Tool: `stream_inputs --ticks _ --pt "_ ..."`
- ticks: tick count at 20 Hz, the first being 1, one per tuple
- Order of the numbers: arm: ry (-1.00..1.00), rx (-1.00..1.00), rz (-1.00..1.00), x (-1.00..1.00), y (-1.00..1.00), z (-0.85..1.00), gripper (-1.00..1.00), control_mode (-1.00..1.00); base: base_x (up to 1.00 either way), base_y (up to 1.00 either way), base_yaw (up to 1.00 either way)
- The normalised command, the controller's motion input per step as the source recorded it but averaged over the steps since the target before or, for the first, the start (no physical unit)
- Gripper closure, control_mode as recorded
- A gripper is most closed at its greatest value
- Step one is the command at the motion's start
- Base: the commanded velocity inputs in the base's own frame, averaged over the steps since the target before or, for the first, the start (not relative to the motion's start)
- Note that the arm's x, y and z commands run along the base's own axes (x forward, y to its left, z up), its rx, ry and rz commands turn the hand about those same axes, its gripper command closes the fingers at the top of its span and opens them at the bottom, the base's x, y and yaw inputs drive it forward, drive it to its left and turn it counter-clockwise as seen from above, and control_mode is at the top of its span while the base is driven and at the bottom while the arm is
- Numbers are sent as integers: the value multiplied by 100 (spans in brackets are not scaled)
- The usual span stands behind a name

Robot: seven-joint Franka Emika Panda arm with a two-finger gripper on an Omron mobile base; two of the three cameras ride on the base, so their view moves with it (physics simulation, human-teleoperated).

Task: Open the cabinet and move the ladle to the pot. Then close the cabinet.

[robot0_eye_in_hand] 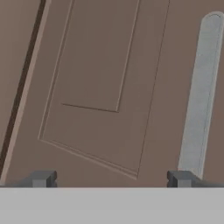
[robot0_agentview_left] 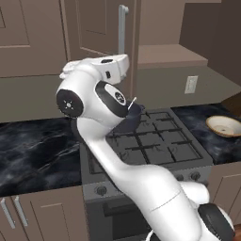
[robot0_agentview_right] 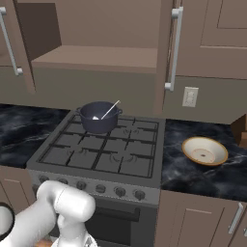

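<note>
Taupe-brown cabinet, blue-grey pot, seemingly silvery-white ladle

2 base views share stove; hand view close.

The arm rose from the lower right of the left base view, bent sharply at a dark elbow joint and reached up and forward, its wrist held high. The tool pointed straight ahead, jaws set wide apart, with nothing between the two dark fingertips.
</note>
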Motion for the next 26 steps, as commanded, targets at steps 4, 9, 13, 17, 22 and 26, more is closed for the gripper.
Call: stream_inputs --ticks 4,9,13,17,22,26 --pt "0 0 -12 98 -21 22 -100 -100 0 0 0" --pt "2 0 -10 95 -36 18 -100 -100 0 0 0" --pt "8 3 -4 94 -53 19 -100 -100 0 0 0" --pt "14 14 1 100 -53 15 -100 -100 0 0 0" --pt "11 22 11 100 -56 10 -100 -100 0 0 0" --pt "7 25 20 100 -58 0 -100 -100 0 0 0"
